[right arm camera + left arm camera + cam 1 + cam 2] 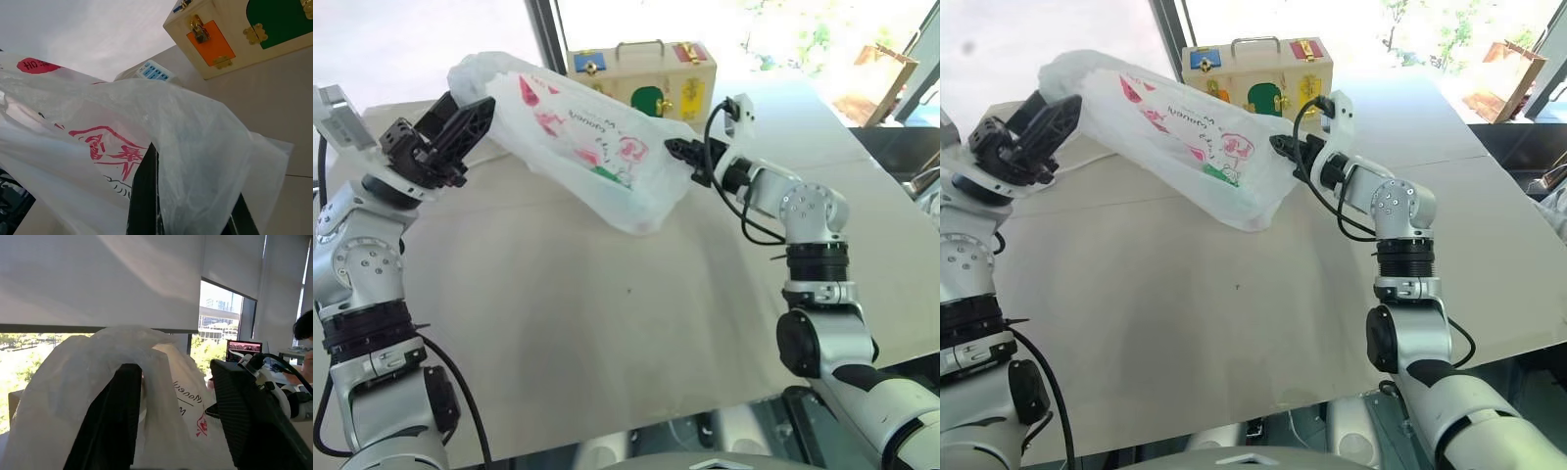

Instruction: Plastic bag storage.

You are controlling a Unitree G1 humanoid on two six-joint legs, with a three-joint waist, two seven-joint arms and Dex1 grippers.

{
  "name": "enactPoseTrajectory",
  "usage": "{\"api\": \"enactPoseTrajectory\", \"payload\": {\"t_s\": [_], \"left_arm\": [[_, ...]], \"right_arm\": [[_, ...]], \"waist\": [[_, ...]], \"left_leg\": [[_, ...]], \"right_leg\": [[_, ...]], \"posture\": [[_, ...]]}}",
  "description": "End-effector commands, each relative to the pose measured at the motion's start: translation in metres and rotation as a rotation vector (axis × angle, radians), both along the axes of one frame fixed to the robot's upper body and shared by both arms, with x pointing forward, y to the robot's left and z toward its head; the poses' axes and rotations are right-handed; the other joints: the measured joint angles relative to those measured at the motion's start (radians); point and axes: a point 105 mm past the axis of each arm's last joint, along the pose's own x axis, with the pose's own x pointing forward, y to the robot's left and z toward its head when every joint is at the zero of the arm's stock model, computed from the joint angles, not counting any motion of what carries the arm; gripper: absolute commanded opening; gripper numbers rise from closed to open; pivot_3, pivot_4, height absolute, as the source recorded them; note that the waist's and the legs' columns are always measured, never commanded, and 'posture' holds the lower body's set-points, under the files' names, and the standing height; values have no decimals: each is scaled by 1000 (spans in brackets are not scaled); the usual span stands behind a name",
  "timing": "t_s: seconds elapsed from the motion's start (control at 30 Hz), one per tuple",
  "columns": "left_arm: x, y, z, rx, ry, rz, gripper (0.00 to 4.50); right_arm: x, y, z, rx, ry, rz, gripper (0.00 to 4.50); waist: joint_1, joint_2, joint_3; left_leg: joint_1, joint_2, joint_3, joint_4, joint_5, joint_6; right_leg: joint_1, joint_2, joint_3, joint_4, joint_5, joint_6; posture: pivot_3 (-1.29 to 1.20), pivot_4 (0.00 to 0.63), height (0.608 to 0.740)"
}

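Note:
The plastic bag (578, 137), thin white with red print, hangs stretched above the table between my two grippers. Its lower belly sags toward the tabletop, and a green patch (607, 174) shows through it. My left gripper (470, 103) is at the bag's left end and stands open. In the left wrist view the bag (98, 382) lies behind and between the two fingers (249, 416), and covers neither. My right gripper (674, 149) is shut on the bag's right edge, and the film (195, 137) lies across its fingers.
A wooden box (646, 83) with coloured panels, latches and a handle stands on the beige table (607, 323) just behind the bag. A brown paper bag (881, 83) sits beyond the far right. A person's head (305, 328) and a laptop screen (243, 350) show in the left wrist view.

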Motion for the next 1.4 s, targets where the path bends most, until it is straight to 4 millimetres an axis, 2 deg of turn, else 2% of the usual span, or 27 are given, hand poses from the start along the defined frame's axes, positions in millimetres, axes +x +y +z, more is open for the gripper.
{"api": "enactPoseTrajectory", "payload": {"t_s": [0.03,0.07,0.1,0.27,0.53,0.73,0.83,0.9,1.0,1.07,1.2,1.3,1.4], "left_arm": [[-13,6,11,28,-47,0,3732],[-13,8,11,22,-45,9,4183],[-13,10,11,17,-43,16,4426],[-15,3,4,52,-8,-29,4426],[-9,-18,-25,172,138,-79,4426],[-18,-34,-29,198,186,-167,4426],[-17,-30,-31,228,192,-114,4426],[-17,-25,-29,243,178,-72,4426],[-20,-18,-7,175,93,-23,4426],[-18,-17,-3,178,49,18,4426],[-6,-28,2,255,-64,152,4426],[-4,-45,4,368,-204,231,4426],[-2,-53,-5,528,-313,372,4426]], "right_arm": [[-3,-3,20,29,-73,-11,0],[-2,-2,19,29,-72,-11,0],[-2,-2,18,29,-71,-12,0],[-2,0,16,31,-68,-12,0],[-1,-1,14,31,-69,-26,0],[-1,-4,11,26,-66,-39,0],[-1,-6,10,23,-65,-44,0],[-1,-6,10,22,-65,-48,0],[-1,-6,8,22,-60,-50,0],[-1,-4,6,20,-57,-48,0],[0,-1,4,10,-58,-40,0],[0,0,4,5,-62,-42,0],[1,-2,4,7,-65,-50,0]], "waist": [[0,0,0],[0,0,0],[0,0,0],[0,0,0],[1,0,0],[1,0,0],[1,0,0],[1,0,0],[1,0,0],[1,0,0],[5,0,0],[5,0,0],[5,0,0]], "left_leg": [[0,0,0,0,0,0],[0,0,0,0,0,0],[0,0,0,0,0,0],[0,0,0,0,0,0],[0,0,0,0,0,0],[0,0,0,0,0,0],[0,1,0,0,0,0],[0,1,0,0,0,0],[0,1,0,0,0,0],[0,1,0,0,0,0],[0,0,0,0,0,0],[0,-1,0,0,0,-1],[0,0,0,0,1,-1]], "right_leg": [[0,0,0,0,0,0],[0,0,0,0,0,0],[0,0,0,0,0,0],[0,0,0,0,0,0],[0,0,0,1,0,0],[0,0,0,0,0,0],[0,0,0,0,0,0],[0,0,0,0,0,0],[0,0,0,0,0,0],[0,0,0,0,0,0],[0,-1,0,0,0,0],[0,-1,0,0,0,0],[0,-1,1,0,0,0]], "posture": [[0,150,740],[0,150,740],[0,150,740],[0,150,740],[0,150,740],[0,150,740],[0,150,740],[0,150,740],[0,150,740],[0,150,740],[0,150,740],[0,150,740],[0,150,740]]}}
